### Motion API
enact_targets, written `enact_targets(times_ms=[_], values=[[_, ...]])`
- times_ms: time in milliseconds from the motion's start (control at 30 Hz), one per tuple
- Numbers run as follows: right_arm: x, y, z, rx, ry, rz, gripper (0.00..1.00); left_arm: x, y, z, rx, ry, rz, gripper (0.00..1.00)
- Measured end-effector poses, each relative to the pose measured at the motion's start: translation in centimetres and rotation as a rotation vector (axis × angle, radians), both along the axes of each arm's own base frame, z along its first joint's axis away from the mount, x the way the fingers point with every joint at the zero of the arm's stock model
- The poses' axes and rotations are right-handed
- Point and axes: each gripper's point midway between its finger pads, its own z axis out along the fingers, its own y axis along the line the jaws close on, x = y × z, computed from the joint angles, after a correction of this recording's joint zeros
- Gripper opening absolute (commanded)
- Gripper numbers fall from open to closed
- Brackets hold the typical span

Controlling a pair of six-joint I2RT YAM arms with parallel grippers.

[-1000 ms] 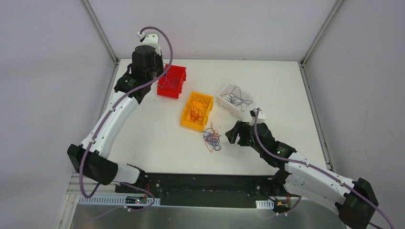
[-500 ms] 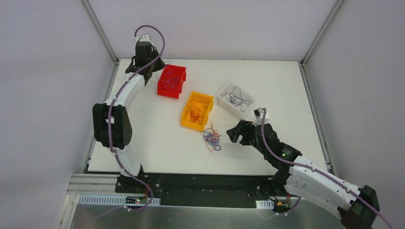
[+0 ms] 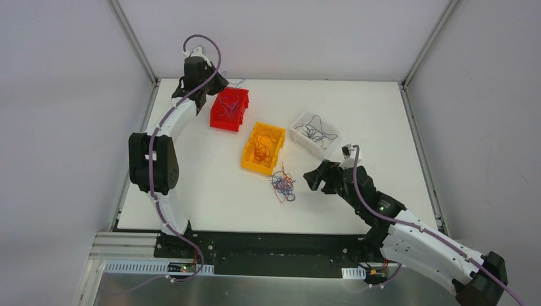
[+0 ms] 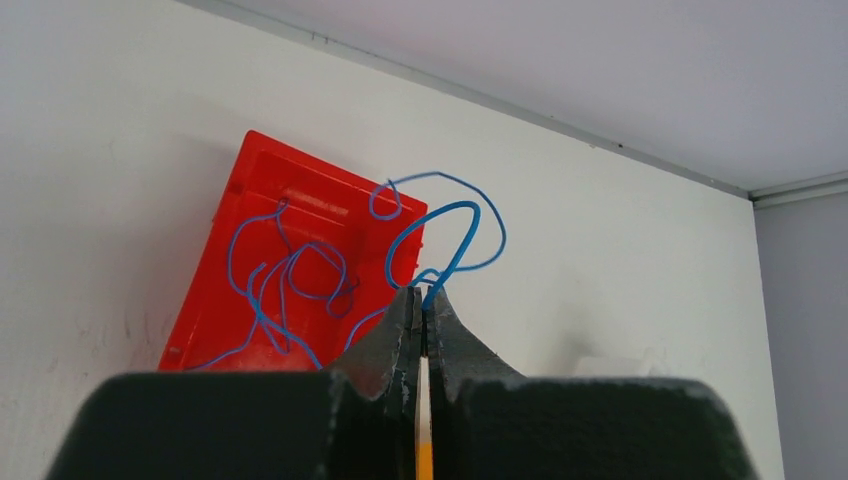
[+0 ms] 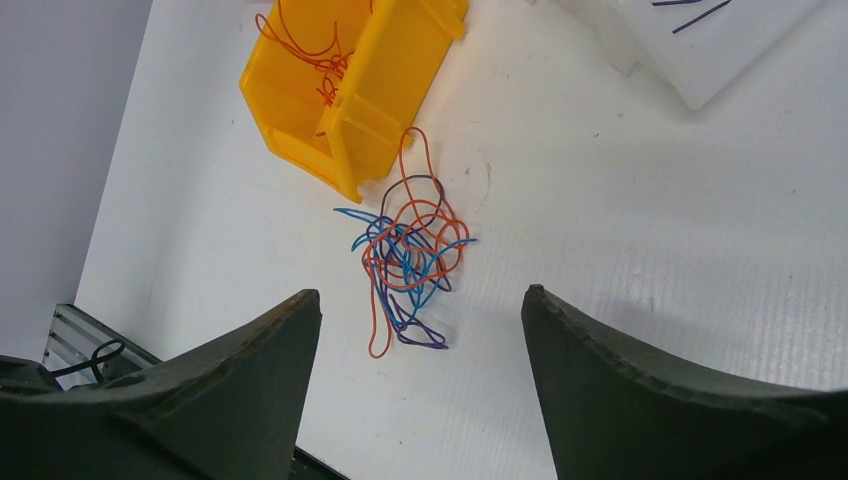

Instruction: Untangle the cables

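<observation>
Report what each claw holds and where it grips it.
Left claw: shut on a blue cable, pinched at the base of a loop, near the red bin. Right claw: open, holding nothing, to the right of the loose tangle.

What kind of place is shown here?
Likely a lab robot cell: a white table between plain panels, a left arm and right arm at its edge, and a red bin holding blue cables.

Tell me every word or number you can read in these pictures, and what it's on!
No text can be read anywhere.
Red bin, yellow bin, white bin: no labels, brands or numbers show.
Small board below the table's near edge: any marks on it are too small to read.
</observation>
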Motion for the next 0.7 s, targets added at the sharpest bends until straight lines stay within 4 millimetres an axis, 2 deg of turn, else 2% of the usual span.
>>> enact_targets(times_ms=[267,367,533,700], values=[[-0.2,-0.2,0.0,0.003,0.005,-0.003,0.77,0.1,1.6,-4.6,-0.001,0.085,0.019,0.0],[-0.3,-0.3,0.0,0.001,0.008,-0.004,0.77,-0.5,2.2,-7.2,0.003,0.144,0.028,0.0],[-0.3,-0.4,-0.3,-0.008,0.014,-0.005,0.77,-1.1,2.3,-10.2,0.014,0.233,0.025,0.0],[-0.3,-0.4,-1.0,-0.03,0.034,-0.006,0.77,0.9,1.7,-13.1,0.024,0.32,-0.015,0.0]])
